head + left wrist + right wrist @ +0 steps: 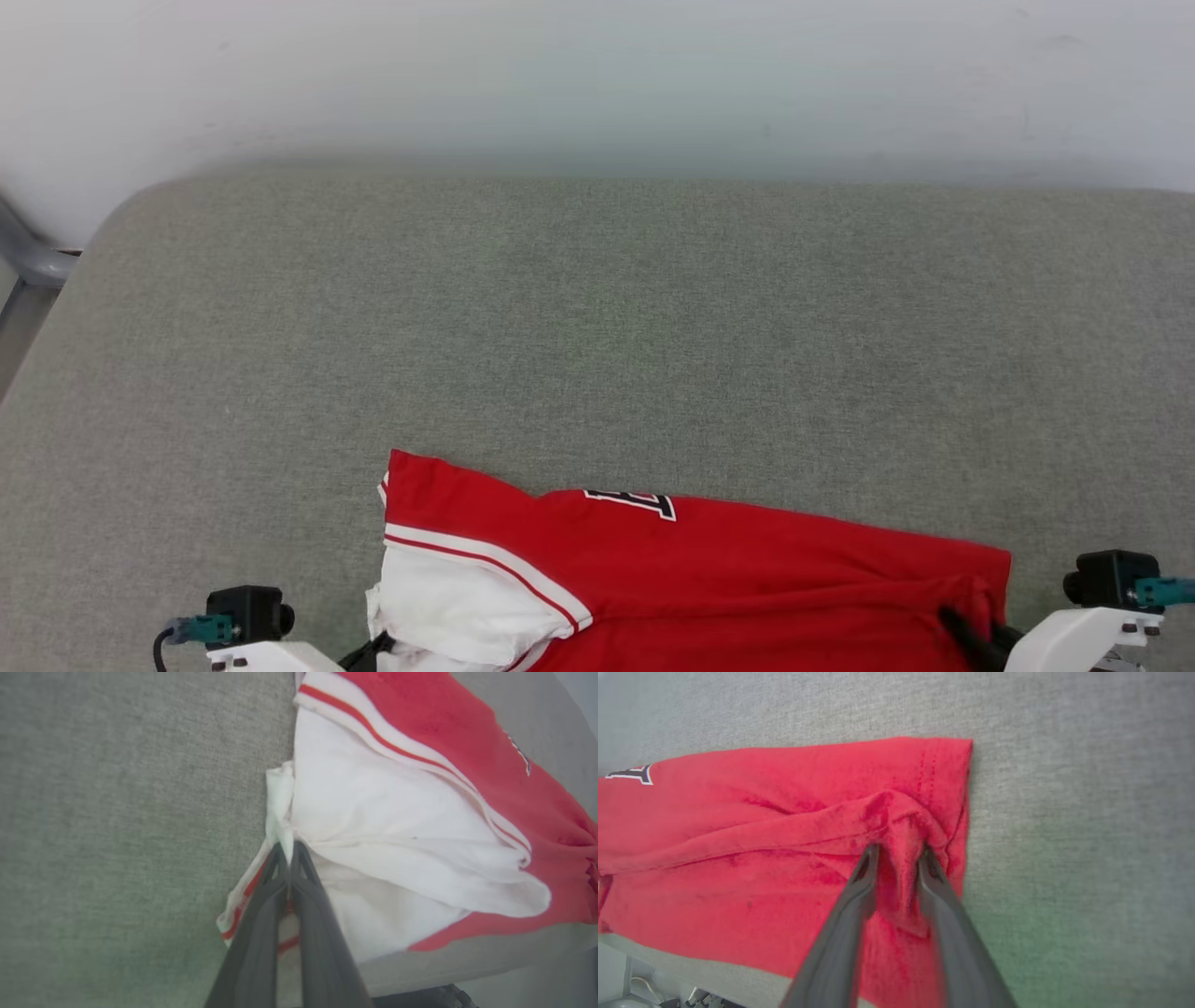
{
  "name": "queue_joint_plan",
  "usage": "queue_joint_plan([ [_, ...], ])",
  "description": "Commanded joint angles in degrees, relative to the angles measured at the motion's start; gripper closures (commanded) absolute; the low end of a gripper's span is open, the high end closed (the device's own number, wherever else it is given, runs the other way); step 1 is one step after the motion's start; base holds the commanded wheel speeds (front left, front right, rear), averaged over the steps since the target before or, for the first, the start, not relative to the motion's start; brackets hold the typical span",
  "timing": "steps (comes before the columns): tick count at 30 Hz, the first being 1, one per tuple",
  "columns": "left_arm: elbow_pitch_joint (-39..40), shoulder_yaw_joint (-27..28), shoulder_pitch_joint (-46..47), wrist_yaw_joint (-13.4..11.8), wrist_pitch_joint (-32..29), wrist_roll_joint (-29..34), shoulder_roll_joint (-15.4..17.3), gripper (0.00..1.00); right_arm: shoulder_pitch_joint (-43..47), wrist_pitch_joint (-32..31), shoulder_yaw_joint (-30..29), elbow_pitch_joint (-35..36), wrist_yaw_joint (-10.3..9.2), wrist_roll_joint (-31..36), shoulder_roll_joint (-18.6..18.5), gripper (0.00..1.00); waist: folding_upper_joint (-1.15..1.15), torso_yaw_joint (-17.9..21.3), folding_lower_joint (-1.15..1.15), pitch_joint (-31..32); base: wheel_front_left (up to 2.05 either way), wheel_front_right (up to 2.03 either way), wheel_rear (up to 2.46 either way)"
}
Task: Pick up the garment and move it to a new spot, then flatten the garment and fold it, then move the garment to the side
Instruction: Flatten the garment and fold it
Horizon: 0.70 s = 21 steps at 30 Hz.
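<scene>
The garment (709, 579), a red jersey with a white sleeve and striped trim, lies folded along the near edge of the grey padded surface (597, 327), a corner of its black number showing. My left gripper (289, 847) is shut on the garment's (397, 826) white sleeve edge, and its dark fingers (373, 649) show at the sleeve in the head view. My right gripper (899, 851) sits at the red hem corner of the garment (761, 835), jaws slightly parted with a raised ridge of red cloth between them. Its fingers (966, 635) also show in the head view.
The grey padded surface stretches wide and bare beyond the garment up to a pale wall (597, 75). A grey metal bar (28, 257) stands off the far left corner. The surface's near edge (644, 952) runs just this side of the garment.
</scene>
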<state>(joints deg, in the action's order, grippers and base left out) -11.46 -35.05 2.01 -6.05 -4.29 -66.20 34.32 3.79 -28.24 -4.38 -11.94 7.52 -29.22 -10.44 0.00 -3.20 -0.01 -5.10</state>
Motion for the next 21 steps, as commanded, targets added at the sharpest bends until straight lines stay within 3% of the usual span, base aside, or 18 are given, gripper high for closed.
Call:
queue_joint_plan([
  [1, -0.99, -0.29, 1.73, 0.63, 1.54, 1.22, -0.88, 0.00, 1.05, 1.74, 0.58, -0.18, -0.10, 0.06, 0.57, 0.00, 0.00, 0.35, 0.01, 0.27, 0.00, 0.00, 0.00],
  [5, -1.65, 0.29, 3.92, 1.16, 5.58, 3.99, -1.27, 0.00, 0.78, 4.95, 0.94, 2.18, -0.05, -0.22, -0.01, 0.00, 0.00, 0.98, 0.01, 0.84, 0.00, 0.00, 0.00],
  [11, 0.22, 0.67, 5.68, 0.34, 10.57, 8.19, -1.20, 0.00, 1.09, 4.80, 0.29, 5.91, -0.06, -1.05, -1.25, 0.00, 0.00, 1.57, 0.01, 1.88, 0.00, 0.00, 0.00],
  [21, 6.93, 3.06, 7.87, -5.70, 18.92, 18.90, -2.65, 0.00, 2.67, -4.37, -7.07, 10.27, -0.06, 0.38, -3.71, 0.00, 0.00, 1.02, 0.01, 1.88, 0.00, 0.00, 0.00],
])
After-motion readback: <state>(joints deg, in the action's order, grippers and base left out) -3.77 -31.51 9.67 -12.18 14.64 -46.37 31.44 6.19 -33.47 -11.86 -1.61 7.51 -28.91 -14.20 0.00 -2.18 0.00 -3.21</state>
